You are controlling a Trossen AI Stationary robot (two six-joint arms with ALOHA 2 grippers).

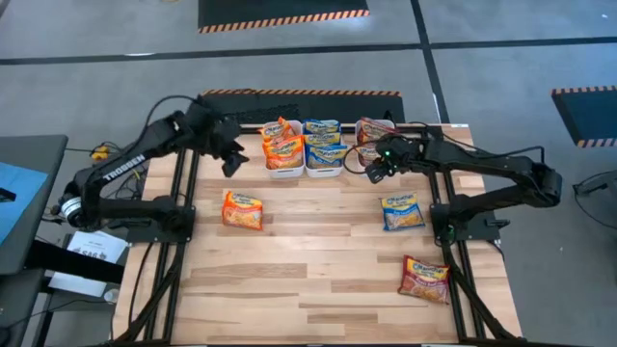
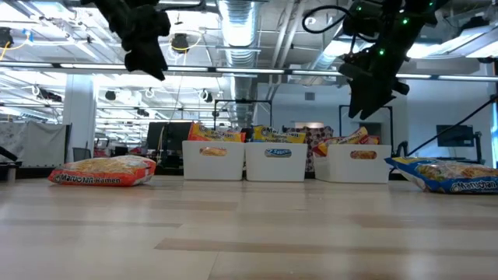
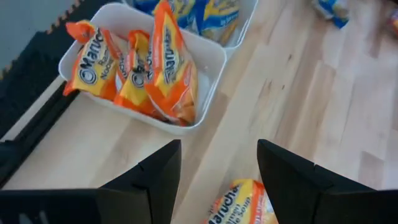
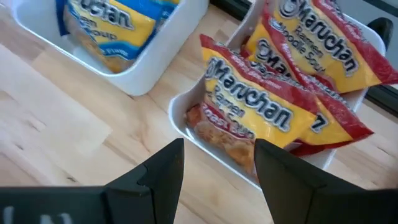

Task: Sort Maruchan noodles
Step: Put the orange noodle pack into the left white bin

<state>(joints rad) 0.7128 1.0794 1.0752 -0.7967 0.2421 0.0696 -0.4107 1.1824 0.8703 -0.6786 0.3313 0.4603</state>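
Risk first: three Maruchan noodles packets not yet sorted on the table (image 1: 318,289). Orange packet (image 1: 242,210) toward the left edge, blue packet (image 1: 401,211) right of centre, dark red packet (image 1: 425,278) near the front right corner. Flat, slippery film, so likely to skid or get pinched by one corner only and spin out on the lift. Right tub (image 4: 205,140) already crowded, with red packets (image 4: 261,102) riding up over the rim; another drop there could bounce out or tip one onto the table. Same for the left tub (image 3: 208,74), orange packets (image 3: 134,68) standing on edge and leaning. Tubs sitting in a row at the back edge, middle tub (image 1: 324,170) holding blue; a low approach could clip a rim and shove the row.

Left gripper (image 1: 231,159) half open, empty, hovering just left of the left tub, above the table, the orange packet ahead of it toward the front. Right gripper (image 1: 375,169) also half open, empty, raised over the front rim of the right tub, touching nothing.
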